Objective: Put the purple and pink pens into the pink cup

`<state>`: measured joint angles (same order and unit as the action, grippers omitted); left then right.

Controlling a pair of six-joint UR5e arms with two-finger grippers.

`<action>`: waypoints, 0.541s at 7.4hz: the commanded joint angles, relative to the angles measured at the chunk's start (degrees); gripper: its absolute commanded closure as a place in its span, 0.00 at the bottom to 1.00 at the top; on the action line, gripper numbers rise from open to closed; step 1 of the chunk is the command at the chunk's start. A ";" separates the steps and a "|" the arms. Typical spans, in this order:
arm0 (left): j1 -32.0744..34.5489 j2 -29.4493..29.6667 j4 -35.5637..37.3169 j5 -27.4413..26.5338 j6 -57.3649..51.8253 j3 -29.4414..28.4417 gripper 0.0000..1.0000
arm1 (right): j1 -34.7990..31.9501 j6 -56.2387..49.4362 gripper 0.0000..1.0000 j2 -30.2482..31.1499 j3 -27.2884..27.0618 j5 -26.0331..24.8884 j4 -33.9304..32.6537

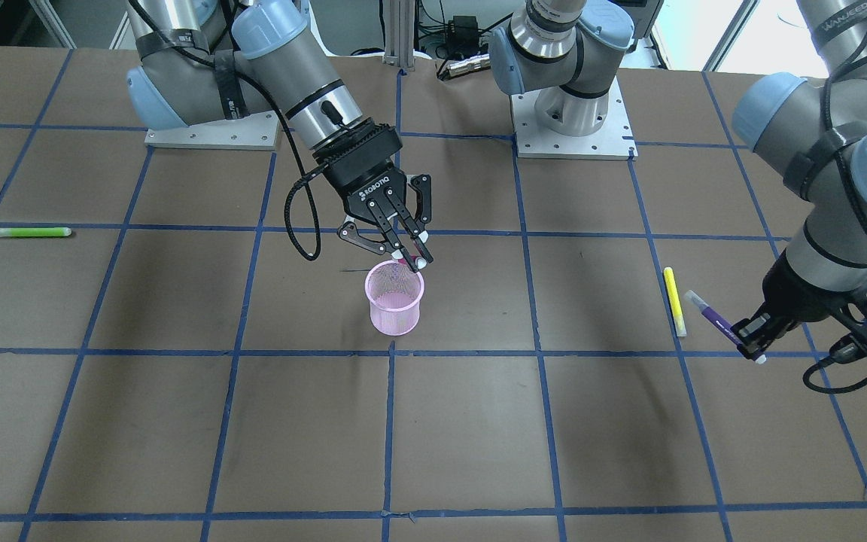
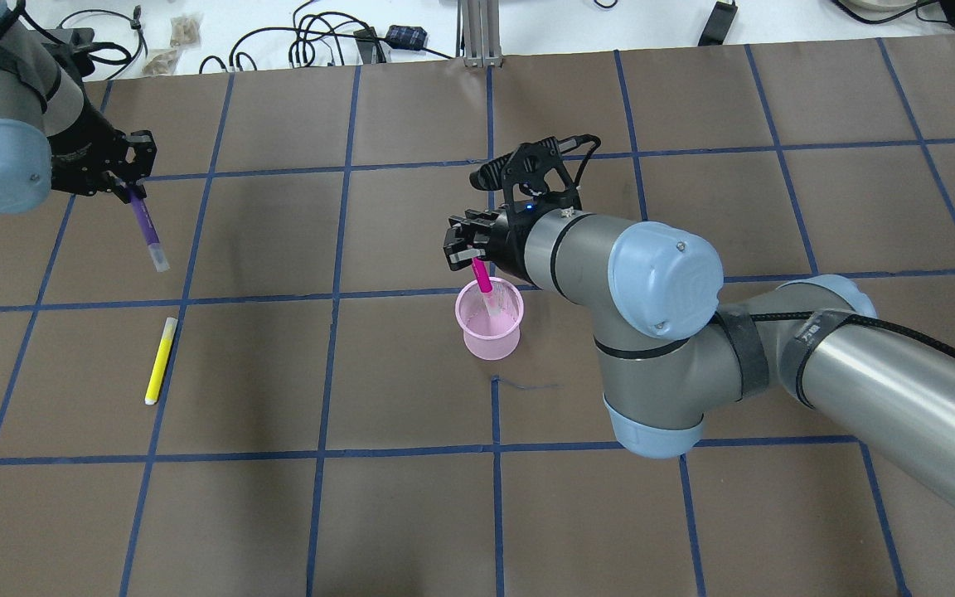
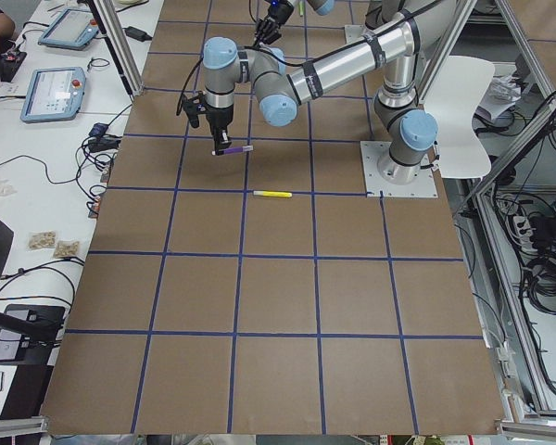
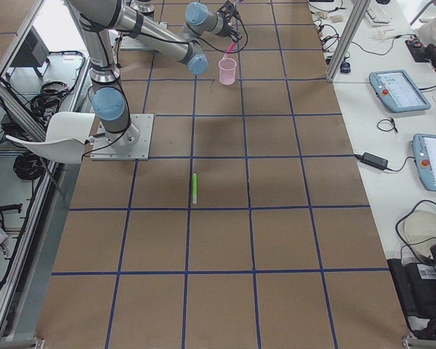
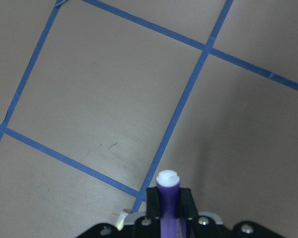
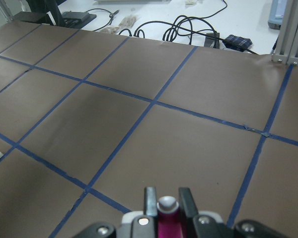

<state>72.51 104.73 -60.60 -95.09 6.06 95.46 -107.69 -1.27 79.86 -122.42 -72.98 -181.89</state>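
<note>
The pink mesh cup (image 1: 394,301) stands upright near the table's middle; it also shows in the overhead view (image 2: 490,323). My right gripper (image 1: 412,254) (image 2: 472,255) is shut on the pink pen (image 2: 483,280) just above the cup's rim. The pen points down and its lower end reaches into the cup's mouth. My left gripper (image 1: 748,340) (image 2: 128,189) is shut on the purple pen (image 1: 710,319) (image 2: 147,225). It holds the pen above the table, far to the cup's side. The left wrist view shows the purple pen (image 5: 168,198) between the fingers.
A yellow pen (image 1: 674,301) (image 2: 160,361) lies on the table close to my left gripper. A green pen (image 1: 31,232) lies at the table's far other side. Blue tape lines grid the brown table. Cables and devices sit beyond the far edge.
</note>
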 commanded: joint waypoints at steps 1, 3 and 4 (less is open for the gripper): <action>0.35 -0.05 0.04 -0.01 0.09 -0.01 1.00 | 0.03 0.13 1.00 -3.20 0.24 -1.90 -5.03; 0.53 0.21 0.04 0.34 3.06 0.08 1.00 | -0.06 3.44 1.00 -4.10 1.13 -1.82 -6.01; 1.22 0.21 0.13 0.25 3.08 -0.01 1.00 | -0.06 4.69 1.00 -4.10 0.78 -1.81 -5.93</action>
<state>73.13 104.89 -60.54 -94.87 8.40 95.47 -107.74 1.39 76.02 -121.49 -74.81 -187.44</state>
